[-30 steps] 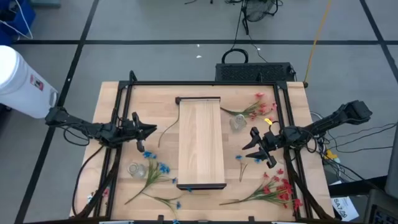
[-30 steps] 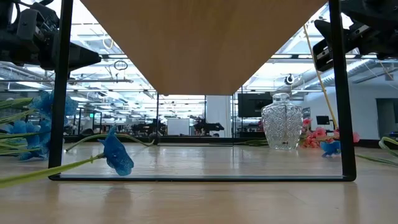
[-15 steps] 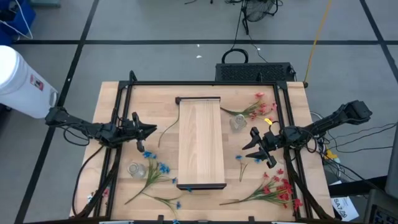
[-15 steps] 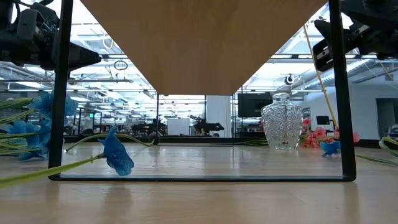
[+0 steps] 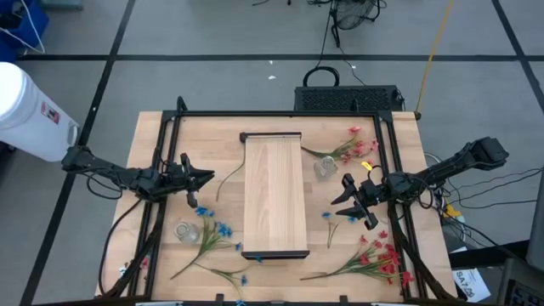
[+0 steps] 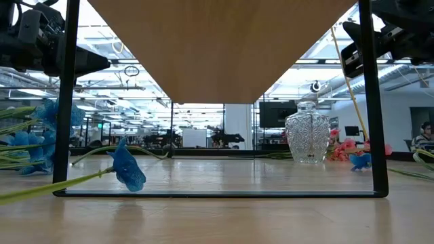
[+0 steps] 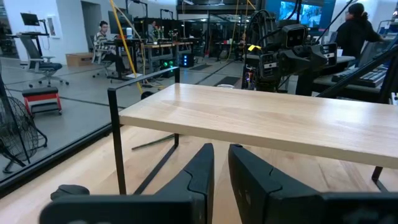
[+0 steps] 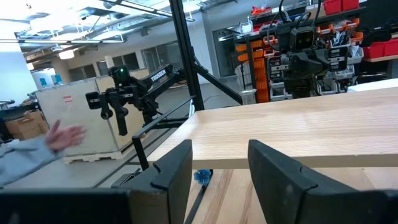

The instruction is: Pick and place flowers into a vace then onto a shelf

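Note:
The shelf [image 5: 274, 195], a pale wood plank on thin black legs, stands mid-table. An upright clear glass vase [image 5: 325, 167] [image 6: 307, 132] stands to its right, and red-pink flowers [image 5: 348, 149] lie behind the vase. More red flowers [image 5: 374, 259] lie at the near right. Blue flowers [image 5: 212, 234] [image 6: 127, 168] lie at the near left beside a second clear vase [image 5: 187, 231]. My left gripper [image 5: 210, 177] [image 7: 221, 163] hovers left of the shelf, pointing level at it, slightly open and holding nothing. My right gripper [image 5: 338, 197] [image 8: 219, 163] hovers right of the shelf, open and holding nothing.
Two blue blossoms lie on the table between the shelf and my right gripper. Black frame posts [image 5: 161, 170] run along both table sides. A person's blurred hand [image 8: 62, 137] shows beyond the table's left side, and people sit in the room behind.

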You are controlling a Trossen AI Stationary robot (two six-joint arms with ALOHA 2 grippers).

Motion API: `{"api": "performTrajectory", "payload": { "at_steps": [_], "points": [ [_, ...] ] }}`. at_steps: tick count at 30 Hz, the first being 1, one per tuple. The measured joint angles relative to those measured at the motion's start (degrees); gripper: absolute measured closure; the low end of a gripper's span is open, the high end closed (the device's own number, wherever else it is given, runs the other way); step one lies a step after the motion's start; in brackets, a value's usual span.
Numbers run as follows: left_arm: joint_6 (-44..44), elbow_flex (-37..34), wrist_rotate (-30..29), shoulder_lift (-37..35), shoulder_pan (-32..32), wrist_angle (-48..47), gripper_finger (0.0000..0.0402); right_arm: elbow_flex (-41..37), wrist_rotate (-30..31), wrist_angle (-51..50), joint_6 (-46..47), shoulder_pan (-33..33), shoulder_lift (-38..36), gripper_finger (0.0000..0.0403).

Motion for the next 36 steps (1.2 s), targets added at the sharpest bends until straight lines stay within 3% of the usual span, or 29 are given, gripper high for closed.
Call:
{"api": "performTrajectory", "payload": {
  "at_steps": [12,19,26,31,36],
  "points": [
    [0.01,0.00,0.01,0.00,-0.01,-0.01,0.0350,0.00,0.00,3.12,0.63,0.01,-0.02,0.0252],
    [0.02,0.00,0.01,0.01,-0.02,-0.01,0.0350,0.00,-0.10,3.01,15.00,0.01,0.00,0.0252],
    [0.01,-0.01,0.01,0.01,-0.01,0.00,0.0350,0.00,0.57,4.26,17.01,0.01,0.02,0.0252],
    [0.02,-0.02,0.01,-0.01,0.00,0.01,0.0350,0.72,-1.59,10.38,12.91,0.07,-0.04,0.0252],
    [0.02,-0.02,-0.03,0.00,0.00,-0.01,0.0350,4.80,-0.37,2.96,8.67,2.42,0.05,0.0252]
  ]
}}
